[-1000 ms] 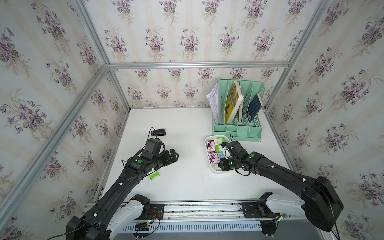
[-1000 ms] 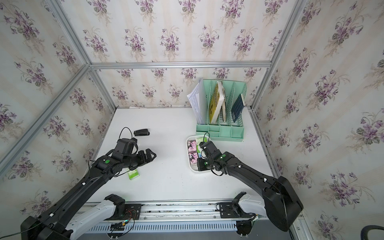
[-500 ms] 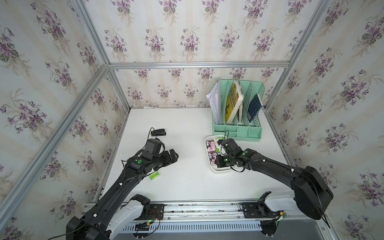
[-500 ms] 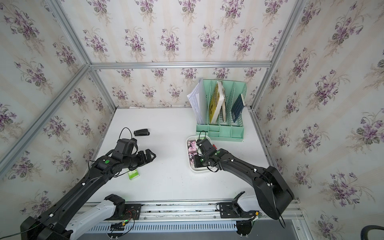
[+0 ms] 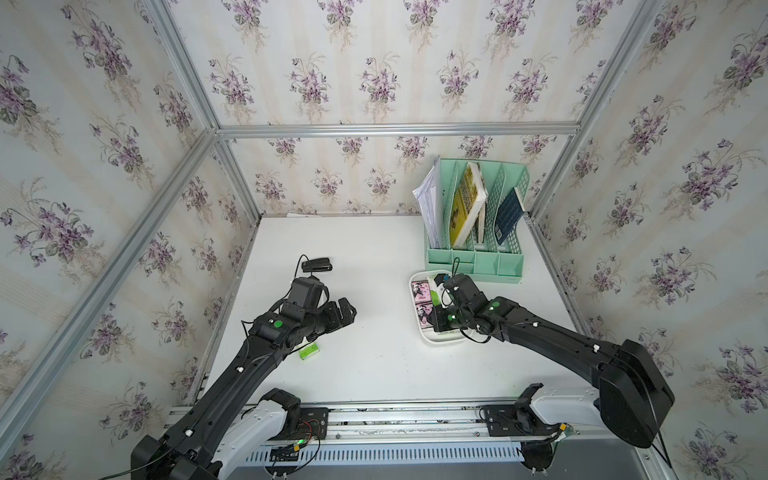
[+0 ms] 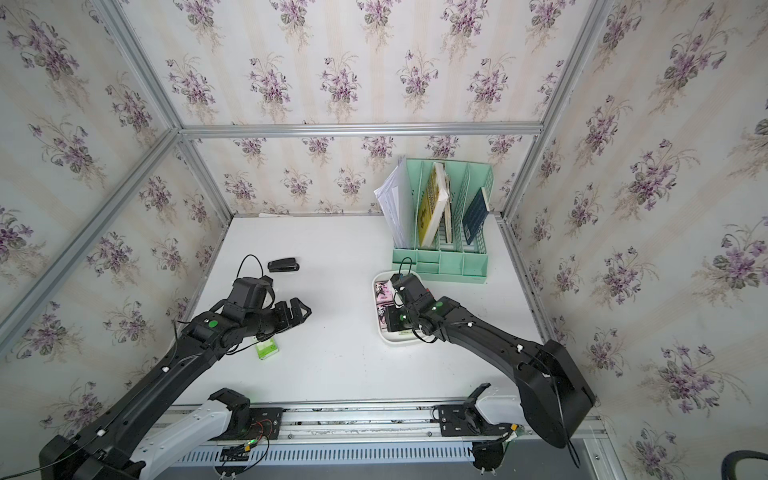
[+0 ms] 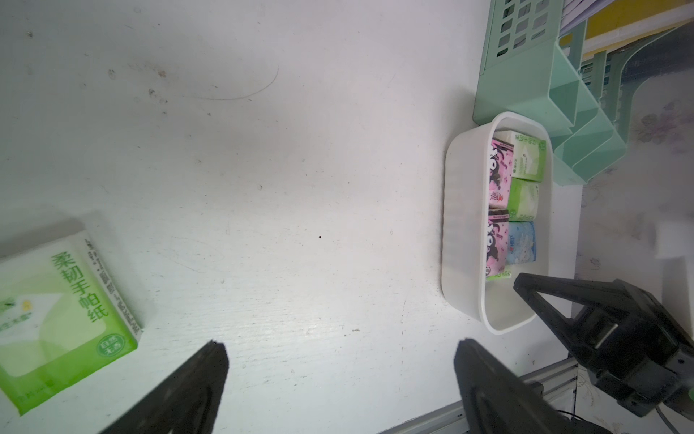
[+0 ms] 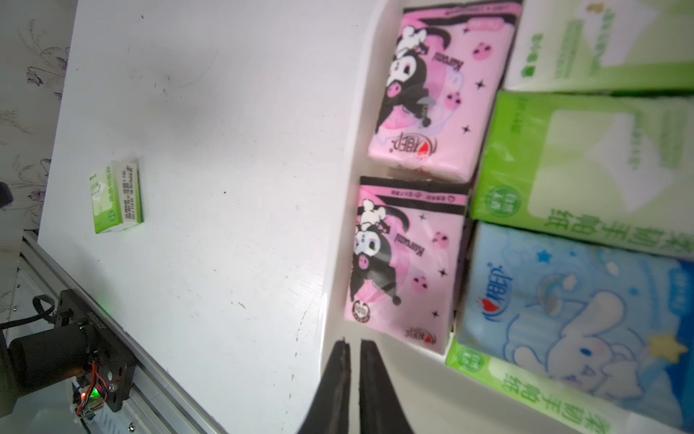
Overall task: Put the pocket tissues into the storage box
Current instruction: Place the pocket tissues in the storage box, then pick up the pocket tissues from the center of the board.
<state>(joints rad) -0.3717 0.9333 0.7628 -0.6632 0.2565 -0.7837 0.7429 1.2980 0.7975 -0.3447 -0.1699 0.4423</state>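
Right jaws shifted over storage box, a narrow empty slit.
Loose green tissue pack reads 柔韧手帕纸; left jaws wide.

"柔韧手帕纸" on green pack (badge: "自然无香")

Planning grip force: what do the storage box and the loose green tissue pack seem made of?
Storage box: likely smooth white moulded plastic; seamless rounded rim. Loose green tissue pack: probably printed plastic film over soft tissue; slightly creased corner.

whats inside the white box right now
The white box holds two pink packs, a blue pack and three green packs, one partly covered by the blue. Whatever lies beneath them is hidden.
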